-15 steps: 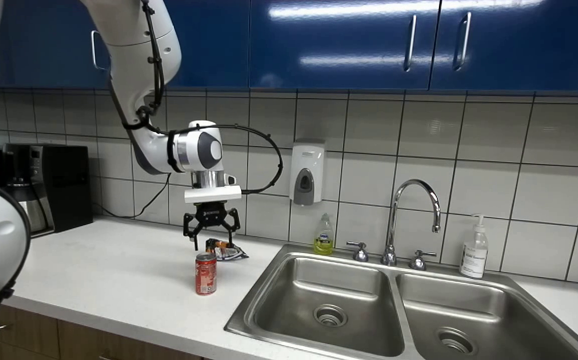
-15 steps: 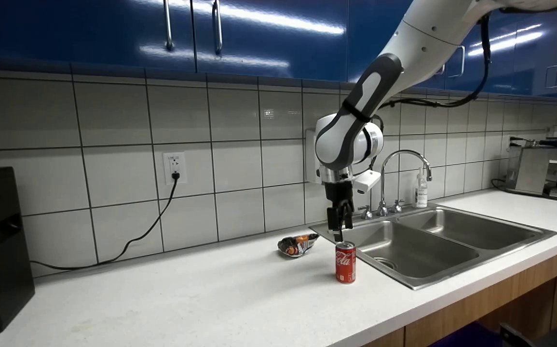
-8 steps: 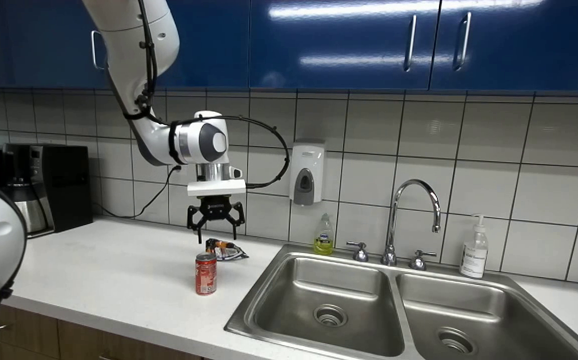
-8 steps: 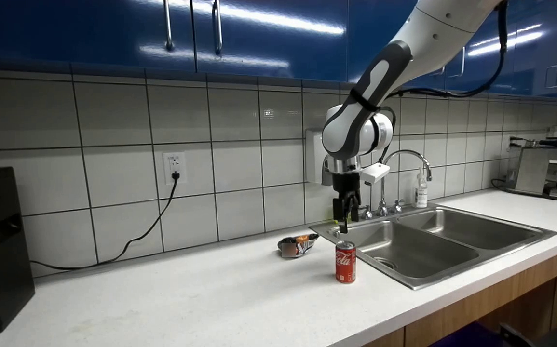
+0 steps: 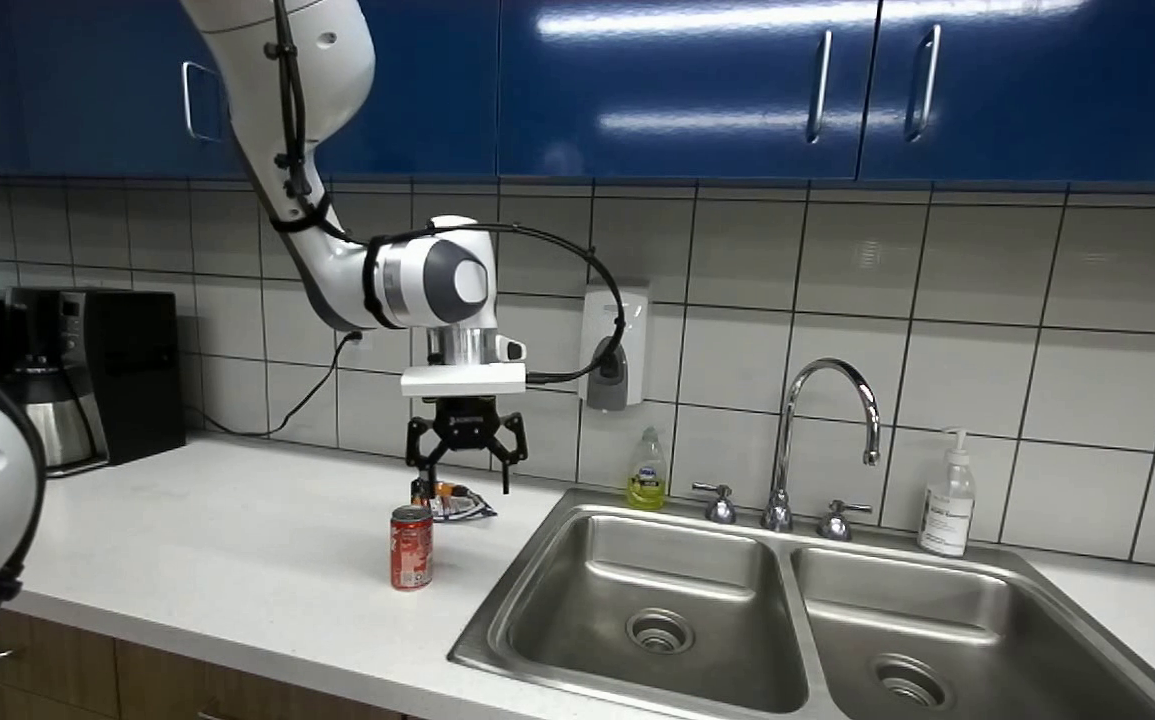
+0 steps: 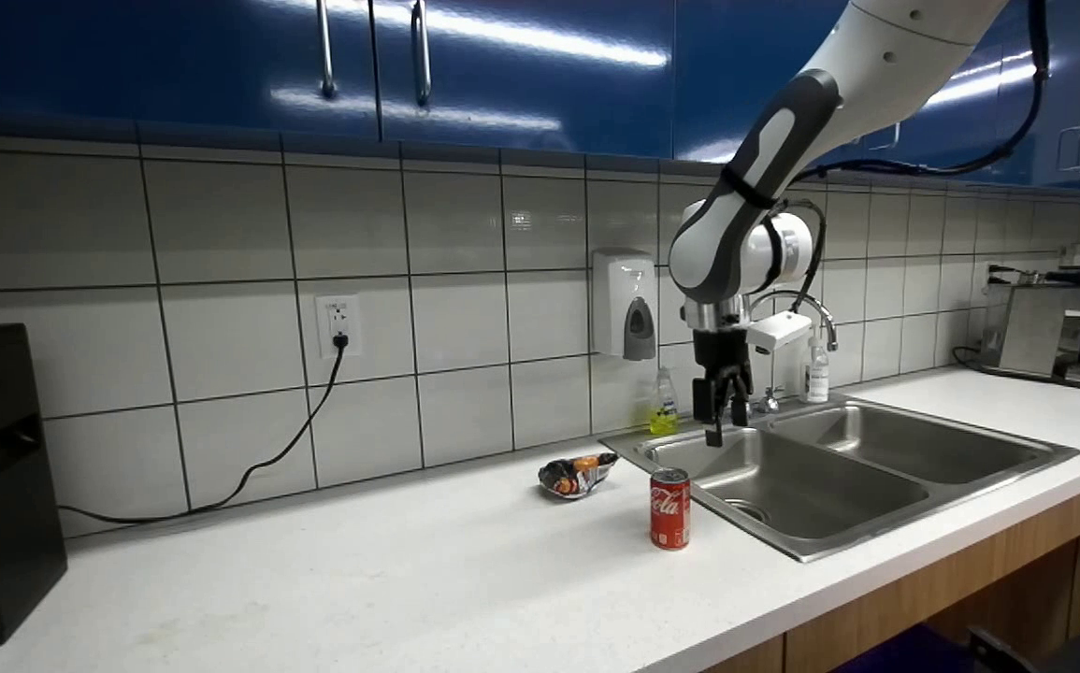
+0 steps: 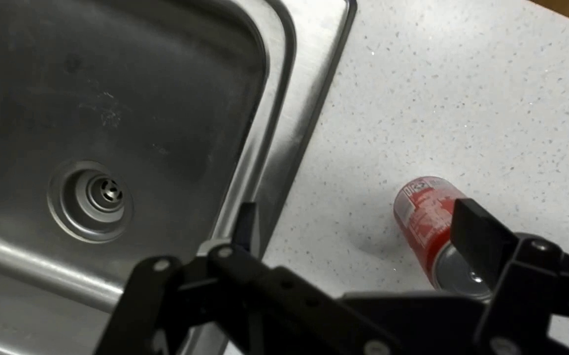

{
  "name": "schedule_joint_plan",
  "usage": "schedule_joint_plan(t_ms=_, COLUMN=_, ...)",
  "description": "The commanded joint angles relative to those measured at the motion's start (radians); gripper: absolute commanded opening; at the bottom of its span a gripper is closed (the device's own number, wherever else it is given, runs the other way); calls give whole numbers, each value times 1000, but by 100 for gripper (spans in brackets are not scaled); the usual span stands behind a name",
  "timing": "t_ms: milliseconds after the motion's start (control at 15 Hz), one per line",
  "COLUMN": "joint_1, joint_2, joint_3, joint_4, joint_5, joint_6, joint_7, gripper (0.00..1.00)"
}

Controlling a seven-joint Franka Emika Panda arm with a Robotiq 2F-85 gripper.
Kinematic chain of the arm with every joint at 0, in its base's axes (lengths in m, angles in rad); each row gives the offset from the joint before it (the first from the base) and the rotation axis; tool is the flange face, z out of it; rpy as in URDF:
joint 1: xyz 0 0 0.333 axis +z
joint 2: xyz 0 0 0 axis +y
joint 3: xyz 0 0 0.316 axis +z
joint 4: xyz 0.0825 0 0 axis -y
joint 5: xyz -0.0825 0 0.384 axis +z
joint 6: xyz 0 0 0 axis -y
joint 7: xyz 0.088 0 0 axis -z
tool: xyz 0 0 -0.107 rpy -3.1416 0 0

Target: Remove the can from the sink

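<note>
Tagging upright Coca-Cola can point(image 6: 670, 512) on speckled countertop point(image 7: 461, 98) beside stainless double-basin sink point(image 5: 801, 610); yellow-green liquid point(image 5: 645, 496) in clear bottle point(image 5: 648, 465); we see gripper point(image 5: 468, 486) jaws wide apart, holding nothing.

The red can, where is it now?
In both exterior views, the red can stands upright on the white counter beside the left rim of the sink, with the crumpled packet behind it toward the tiled wall.

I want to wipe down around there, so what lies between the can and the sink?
Only bare white counter lies between the can and the sink; the wrist view shows it from above, and both exterior views agree.
</note>
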Motion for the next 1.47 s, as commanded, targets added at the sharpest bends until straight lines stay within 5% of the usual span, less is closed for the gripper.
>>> schedule_joint_plan(t_ms=0, joint_1=-34, joint_2=-69, joint_3=-31, joint_4=-70, joint_5=20, joint_6=18, joint_7=11, gripper=100)
schedule_joint_plan(t_ms=800, joint_1=-103, joint_2=-163, joint_3=-146, joint_4=-199, joint_5=56, joint_6=36, joint_7=32, gripper=100)
schedule_joint_plan(t_ms=1400, joint_1=-98, joint_2=-133, joint_3=-148, joint_4=-175, joint_5=44, joint_6=20, joint_7=28, gripper=100)
